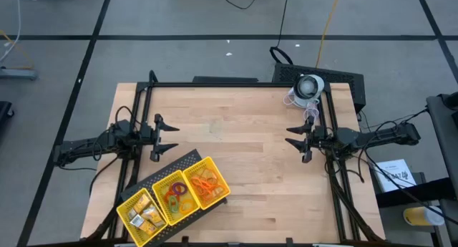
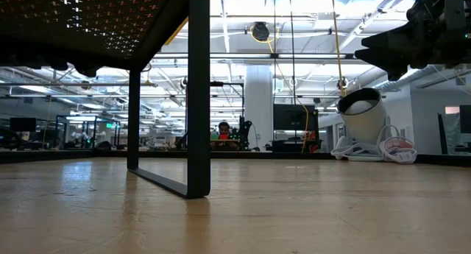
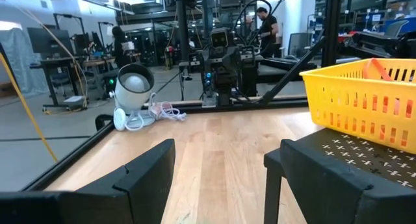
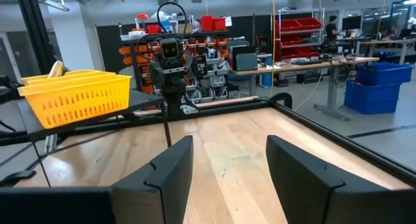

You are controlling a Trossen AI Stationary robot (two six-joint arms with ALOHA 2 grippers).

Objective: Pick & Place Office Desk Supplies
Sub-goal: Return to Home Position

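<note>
**Left gripper**: fingers spread wide, nothing between them. Parked over the table's left side, pointing toward the middle.

**Right gripper**: about half open and empty. Parked opposite, facing the left gripper and well apart from it.

**Supplies:** all in the yellow tray on the dark perforated shelf. Just beside the left gripper toward the front edge, well apart from the right gripper.
- Gold blocks: end compartment farthest from both grippers.
- Coloured rings: middle compartment.
- Orange rubber bands: end compartment nearest the right gripper.

**Handling, as judged:** everything very light.
- Blocks: stiff, best pinched across flat sides.
- Rings: small and hard, apt to roll or skid, best pinched across the rim.
- Bands: soft and floppy, liable to cling to a fingertip, best taken by one strand.

**Surface:** pale wooden table, smooth, framed by dark rails. No supplies visible on the bare wood between the grippers. White round lamp and loose cable at the far corner behind the right gripper.

**Room:** open workshop with red bins on racks. A person standing far beyond the table.
</note>
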